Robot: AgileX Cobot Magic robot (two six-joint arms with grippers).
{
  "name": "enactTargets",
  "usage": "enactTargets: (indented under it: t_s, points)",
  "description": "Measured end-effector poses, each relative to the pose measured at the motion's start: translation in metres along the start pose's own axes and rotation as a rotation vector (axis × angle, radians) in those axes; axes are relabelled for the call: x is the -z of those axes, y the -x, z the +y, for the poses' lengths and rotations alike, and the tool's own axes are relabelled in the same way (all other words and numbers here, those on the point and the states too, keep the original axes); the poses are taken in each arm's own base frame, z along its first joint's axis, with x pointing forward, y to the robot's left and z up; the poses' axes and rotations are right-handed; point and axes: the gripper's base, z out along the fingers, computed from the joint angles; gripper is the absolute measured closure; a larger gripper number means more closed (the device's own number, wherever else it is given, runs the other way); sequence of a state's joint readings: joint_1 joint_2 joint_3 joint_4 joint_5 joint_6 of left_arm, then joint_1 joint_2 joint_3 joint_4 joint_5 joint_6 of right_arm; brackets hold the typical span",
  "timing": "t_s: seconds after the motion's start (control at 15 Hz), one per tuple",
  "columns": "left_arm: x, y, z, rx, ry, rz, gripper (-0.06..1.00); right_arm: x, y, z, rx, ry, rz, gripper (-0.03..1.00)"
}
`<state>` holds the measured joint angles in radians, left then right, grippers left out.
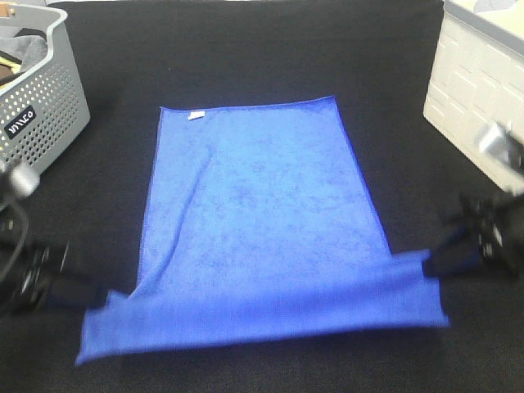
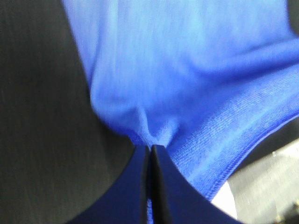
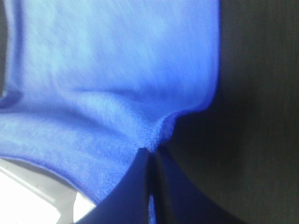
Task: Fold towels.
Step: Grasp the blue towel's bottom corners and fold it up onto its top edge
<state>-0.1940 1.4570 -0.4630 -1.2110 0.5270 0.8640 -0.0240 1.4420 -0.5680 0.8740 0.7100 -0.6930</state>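
We're gripping the blue towel (image 1: pixel 254 196) at both corners of its edge farthest from the grey basket (image 1: pixel 45 98), left gripper (image 2: pixel 150 148) and right gripper (image 3: pixel 152 150) each clamped on cloth. It's lying spread beside that basket; we reckon the first fold is only beginning, nothing folded yet.

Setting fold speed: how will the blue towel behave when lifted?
Probably floppy: the blue towel puckers where the left gripper and right gripper pinch it. Likely to sag between them; its looped texture should resist slipping.

Even bright light, motion blur on both arms, wrist views soft, white glare at corners
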Motion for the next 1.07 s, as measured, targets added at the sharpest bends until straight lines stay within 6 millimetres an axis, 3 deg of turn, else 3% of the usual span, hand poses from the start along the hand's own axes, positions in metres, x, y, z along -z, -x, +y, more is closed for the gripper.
enactTargets:
  t_s: [0.27, 0.4, 0.6, 0.67, 0.8, 1.0, 1.07]
  points:
    - [0.011, 0.054, -0.020, -0.056, -0.013, -0.140, 0.94, 0.014, 0.063, 0.011, 0.072, 0.008, -0.061, 0.97]
    - [0.005, 0.081, -0.023, -0.081, -0.006, -0.157, 0.94, 0.014, 0.095, 0.012, 0.101, -0.004, -0.073, 0.97]
    - [-0.011, 0.130, -0.020, -0.071, 0.002, -0.182, 0.94, 0.008, 0.149, 0.011, 0.127, -0.004, -0.101, 0.97]
    - [-0.011, 0.130, -0.020, -0.071, 0.002, -0.182, 0.94, 0.008, 0.149, 0.011, 0.127, -0.004, -0.101, 0.97]
    - [-0.017, 0.155, -0.013, -0.070, 0.009, -0.207, 0.94, 0.006, 0.179, 0.010, 0.143, -0.021, -0.138, 0.97]
    - [-0.028, 0.195, -0.004, -0.115, 0.030, -0.248, 0.94, -0.014, 0.217, 0.018, 0.201, -0.073, -0.145, 0.97]
    - [-0.034, 0.214, -0.002, -0.154, 0.045, -0.272, 0.94, -0.029, 0.234, 0.020, 0.226, -0.084, -0.149, 0.97]
